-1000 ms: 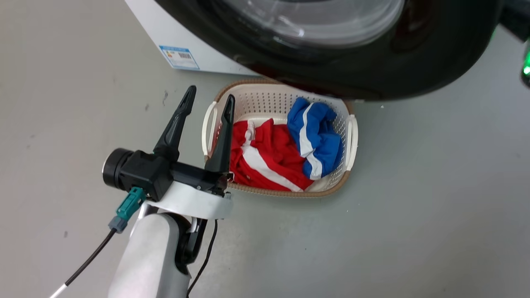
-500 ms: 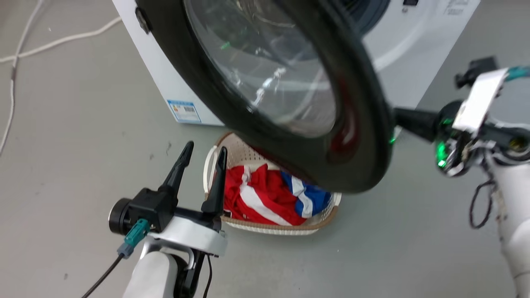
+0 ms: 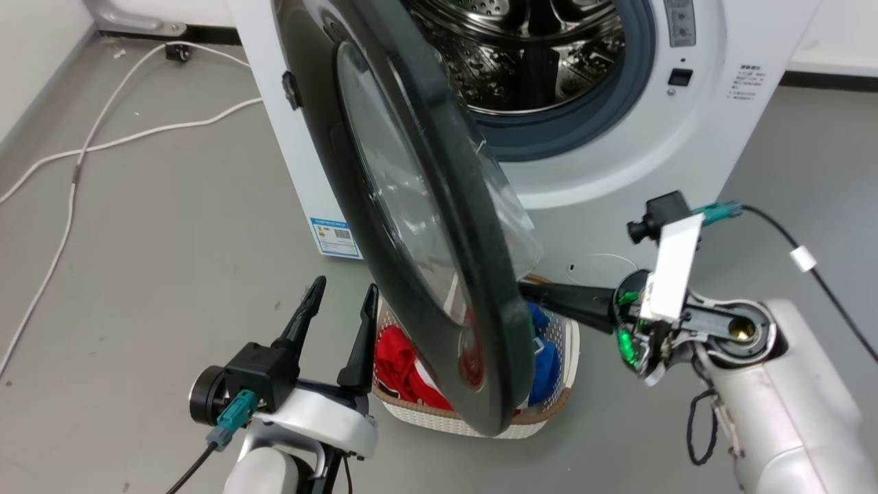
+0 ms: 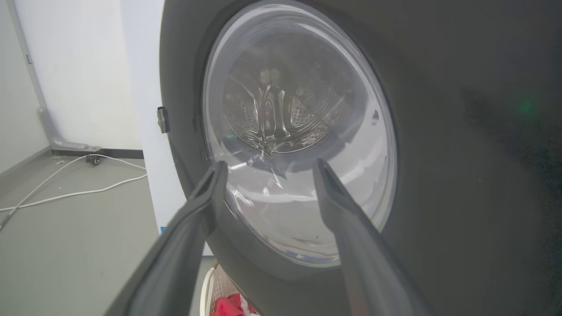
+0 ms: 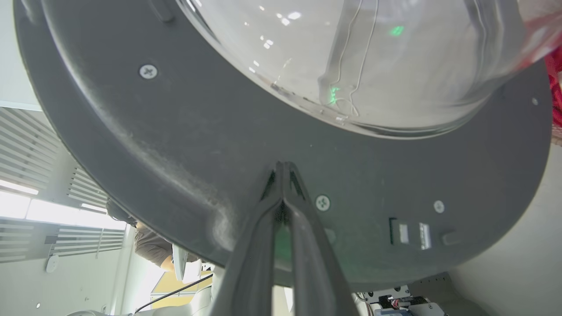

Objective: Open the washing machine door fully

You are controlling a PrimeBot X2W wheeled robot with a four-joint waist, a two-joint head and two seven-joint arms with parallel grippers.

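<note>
The washing machine [image 3: 617, 165] stands at the top of the head view, its steel drum [image 3: 528, 55] exposed. The washing machine door [image 3: 453, 226], a black disc with a clear glass bowl, hangs from its left hinge and stands nearly edge-on to me. My right gripper [image 5: 283, 166] is shut, its tips pressed against the door's grey inner face [image 5: 175, 145] below the glass; in the head view its fingers [image 3: 569, 300] reach left behind the rim. My left gripper [image 3: 339, 302] is open and holds nothing, facing the door's outer glass [image 4: 298, 145] with a gap between.
A white perforated basket [image 3: 549, 418] with red [image 3: 401, 363] and blue clothes [image 3: 545, 363] sits on the floor under the door's lower edge. White cables [image 3: 103, 144] trail across the grey floor at left. A person [image 5: 149, 250] shows far back in the right wrist view.
The head camera has tilted up. The door has swung outward from facing the camera to nearly edge-on, uncovering the drum. The right gripper has followed behind it.
</note>
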